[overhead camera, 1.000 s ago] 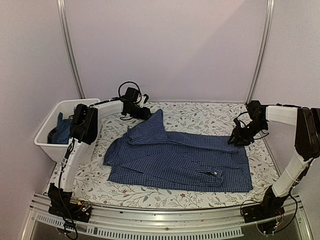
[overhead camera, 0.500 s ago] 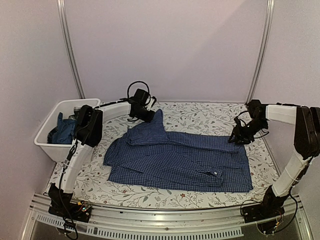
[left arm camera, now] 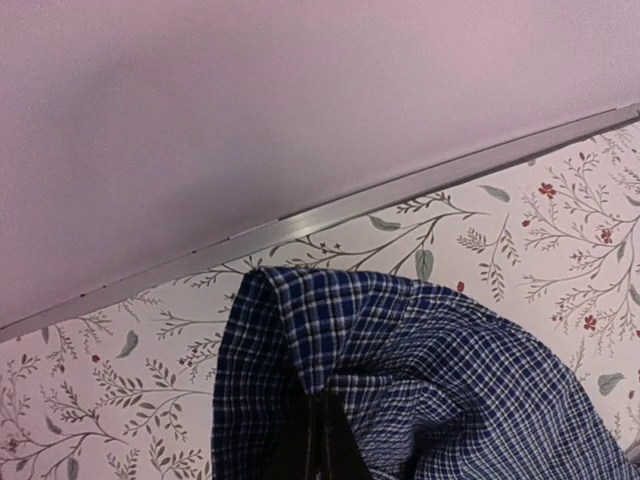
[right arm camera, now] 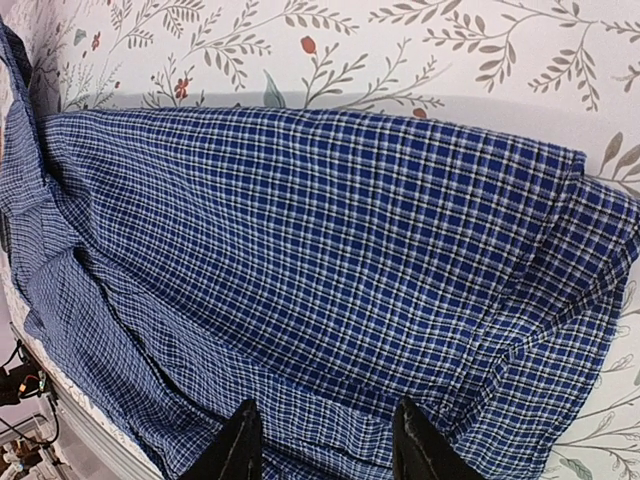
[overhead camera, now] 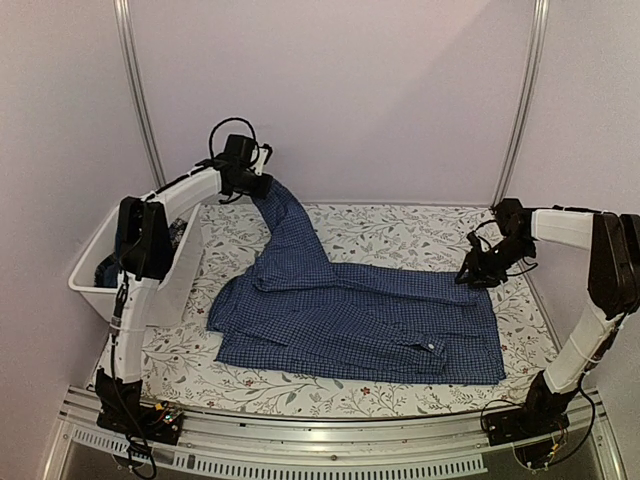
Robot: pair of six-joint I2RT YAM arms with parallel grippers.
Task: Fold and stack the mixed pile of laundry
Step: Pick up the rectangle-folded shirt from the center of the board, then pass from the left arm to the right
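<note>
Pinching one end of the blue-and-white small-check button-up collared shirt (overhead camera: 350, 315), the left gripper (overhead camera: 262, 186) is clamped tight on the cloth, holding it raised at the upper left of the overhead frame. From there the fabric slopes down to the shirt's body, spread mid-frame on the floral-print tablecloth (overhead camera: 400, 230). The right gripper (overhead camera: 472, 279), fingers (right arm camera: 238, 445) apart, sits over the shirt's far right edge. A white rectangular plastic tub (overhead camera: 92, 250) stands at left.

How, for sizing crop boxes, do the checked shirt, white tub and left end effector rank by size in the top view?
1. checked shirt, clearly largest
2. white tub, partly hidden by the left arm
3. left end effector, smallest
</note>
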